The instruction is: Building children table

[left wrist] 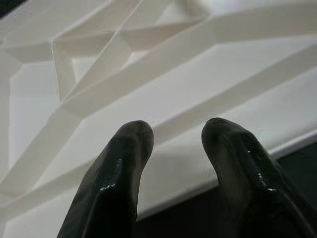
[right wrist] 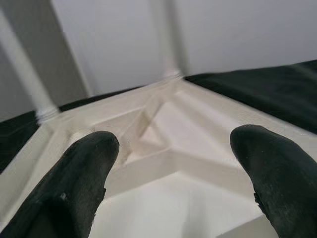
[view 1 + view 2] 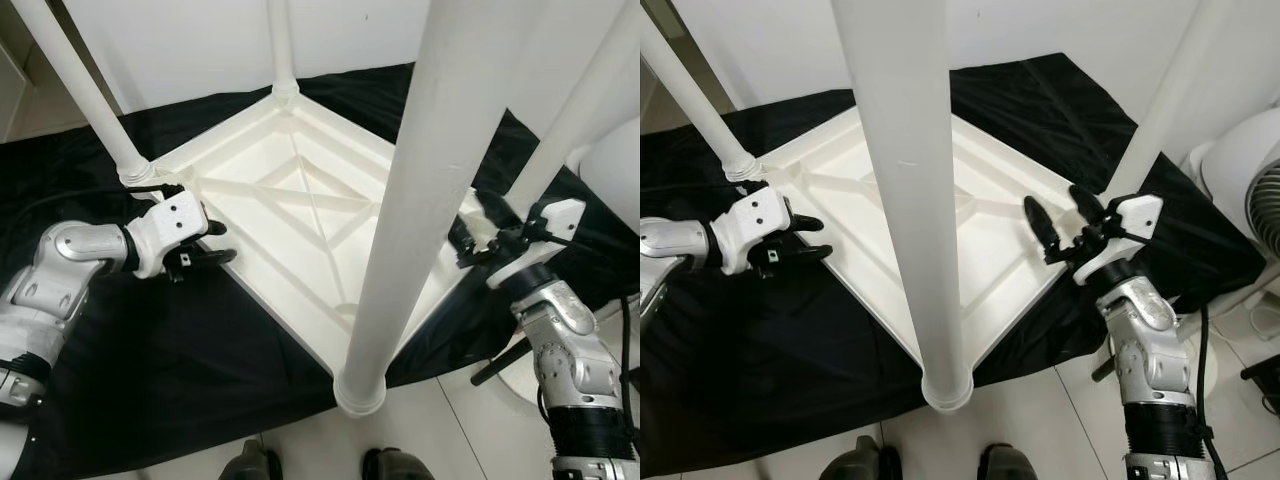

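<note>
On black cloth (image 3: 180, 350): upturned table (image 3: 300, 200) (leg tops cut off) | left gripper (image 3: 205, 243) jaws spread at rim | right gripper (image 3: 1065, 222) jaws spread.

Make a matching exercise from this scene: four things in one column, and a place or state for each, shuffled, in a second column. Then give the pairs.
Things:
1. tabletop
2. black cloth
3. left end effector
4. right end effector

Places or states:
A. spread over the work table under the upturned table
B. open, at the right edge of the tabletop
C. lying upside down, white legs standing up from its corners
D. open, at the left edge near a leg socket

Pairs: 1-C, 2-A, 3-D, 4-B
</note>
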Controlling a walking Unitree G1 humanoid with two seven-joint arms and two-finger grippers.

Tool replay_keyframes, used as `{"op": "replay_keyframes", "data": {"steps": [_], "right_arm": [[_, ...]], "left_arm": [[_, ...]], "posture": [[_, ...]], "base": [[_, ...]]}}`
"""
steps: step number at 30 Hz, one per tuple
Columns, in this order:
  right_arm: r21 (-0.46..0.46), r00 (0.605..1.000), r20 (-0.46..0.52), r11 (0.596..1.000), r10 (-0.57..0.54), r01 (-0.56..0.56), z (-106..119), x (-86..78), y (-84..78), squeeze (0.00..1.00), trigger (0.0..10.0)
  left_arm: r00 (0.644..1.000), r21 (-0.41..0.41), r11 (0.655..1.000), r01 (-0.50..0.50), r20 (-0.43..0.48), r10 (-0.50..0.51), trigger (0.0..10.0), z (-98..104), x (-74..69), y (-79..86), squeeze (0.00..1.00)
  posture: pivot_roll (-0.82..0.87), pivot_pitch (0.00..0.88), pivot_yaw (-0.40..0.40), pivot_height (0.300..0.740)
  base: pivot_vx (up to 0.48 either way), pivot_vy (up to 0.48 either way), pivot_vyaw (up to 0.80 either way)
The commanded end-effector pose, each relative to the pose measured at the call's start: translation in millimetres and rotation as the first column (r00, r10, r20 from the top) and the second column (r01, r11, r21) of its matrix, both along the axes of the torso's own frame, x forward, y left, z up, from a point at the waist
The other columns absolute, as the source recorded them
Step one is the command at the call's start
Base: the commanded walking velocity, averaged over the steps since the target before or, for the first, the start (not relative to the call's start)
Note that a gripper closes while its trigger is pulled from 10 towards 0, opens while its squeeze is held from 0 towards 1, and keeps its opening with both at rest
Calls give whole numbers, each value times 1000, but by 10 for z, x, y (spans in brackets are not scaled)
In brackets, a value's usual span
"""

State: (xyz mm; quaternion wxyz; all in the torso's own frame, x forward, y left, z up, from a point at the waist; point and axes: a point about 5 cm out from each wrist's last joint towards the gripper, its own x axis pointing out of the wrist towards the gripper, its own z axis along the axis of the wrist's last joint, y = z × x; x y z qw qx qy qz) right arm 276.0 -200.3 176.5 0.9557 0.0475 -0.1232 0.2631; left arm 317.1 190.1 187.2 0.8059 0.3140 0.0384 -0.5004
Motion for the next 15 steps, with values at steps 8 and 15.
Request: {"op": "replay_keyframes", "data": {"steps": [8, 15], "right_arm": [[-27, 995, -28, 994, 101, -101, -51, -128, 30, 0, 10000], [-45, 990, -41, 989, 137, -139, -57, -148, 67, 0, 10000]], "left_arm": [[948, 13, 964, 265, -186, -258, 10000, -61, -250, -20, 1000], [935, 69, 950, 305, -214, -284, 10000, -155, -266, -59, 0]], "posture": [[-109, 77, 78, 740], [-104, 96, 70, 740]], "base": [[0, 0, 0], [0, 0, 0]]}}
